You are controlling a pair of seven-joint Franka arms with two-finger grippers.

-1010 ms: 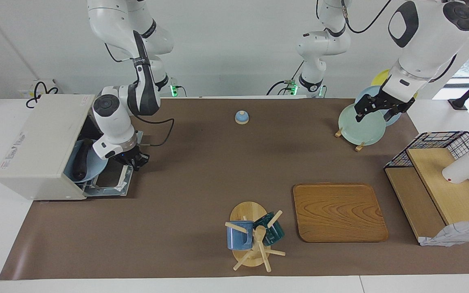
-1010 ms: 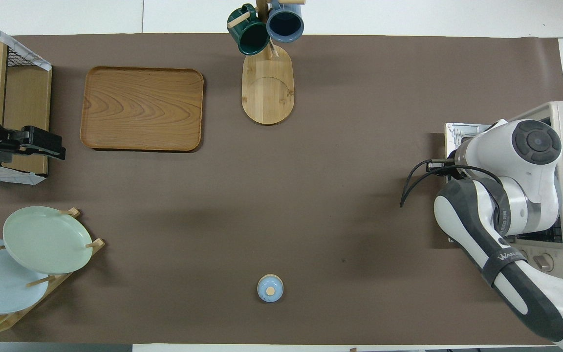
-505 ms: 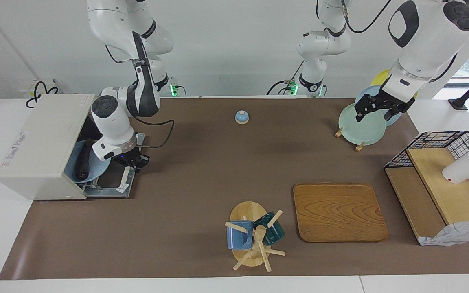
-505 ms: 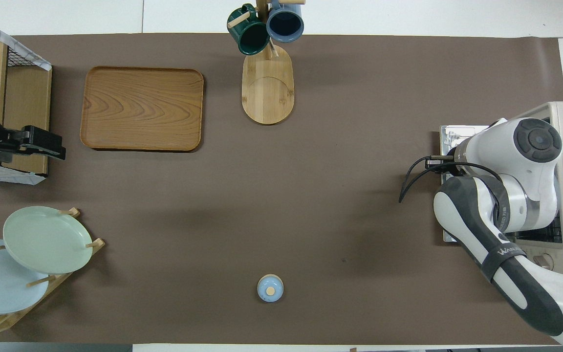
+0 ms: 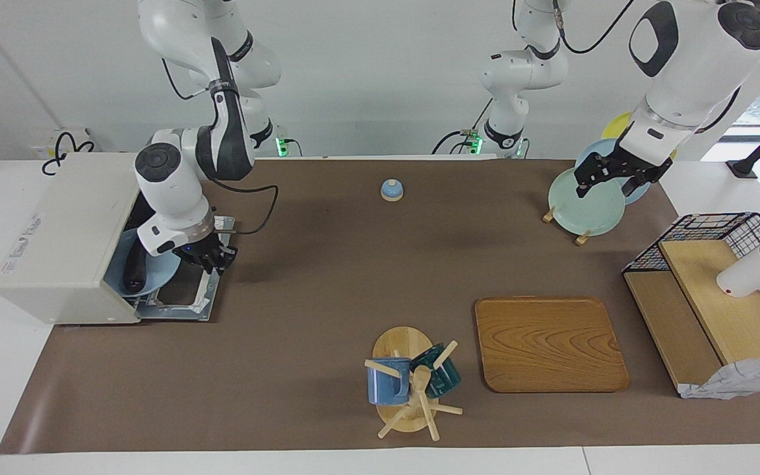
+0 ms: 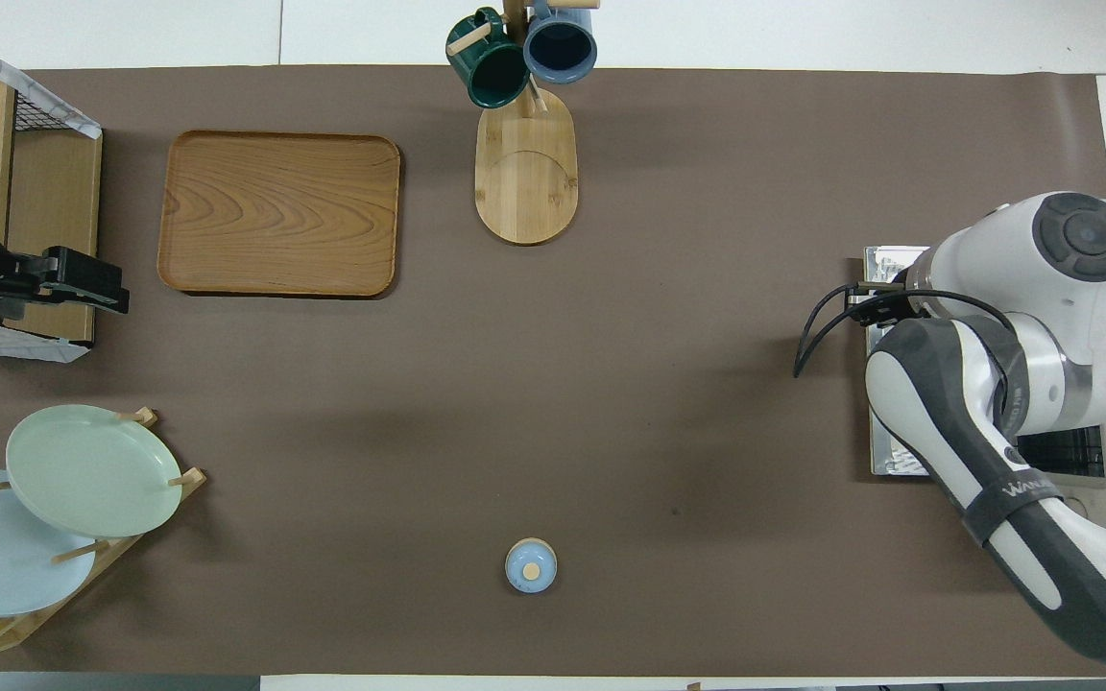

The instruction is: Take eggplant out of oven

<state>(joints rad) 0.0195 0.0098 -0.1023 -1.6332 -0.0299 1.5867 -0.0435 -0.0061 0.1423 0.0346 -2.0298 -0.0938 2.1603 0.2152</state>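
Eggplant (image 5: pixel 133 269): lying on a blue plate (image 5: pixel 159 274) inside the open oven (image 5: pixel 63 231), long axis running along the oven mouth. Right gripper (image 5: pixel 210 256): hovering over the dropped door just beside it, nearer arm, jaw opening unclear. Left gripper (image 5: pixel 607 178): waiting open near the plate rack.

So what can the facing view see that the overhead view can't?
Only the facing view shows the eggplant, lying on a blue plate inside the open oven; both show the right gripper over the lowered door. Only the overhead view shows the oven's knobs; there the right arm covers the oven's mouth. Both show the tray, the mug rack, the plate rack, the small blue lid, and the left gripper, open, waiting at the left arm's end.
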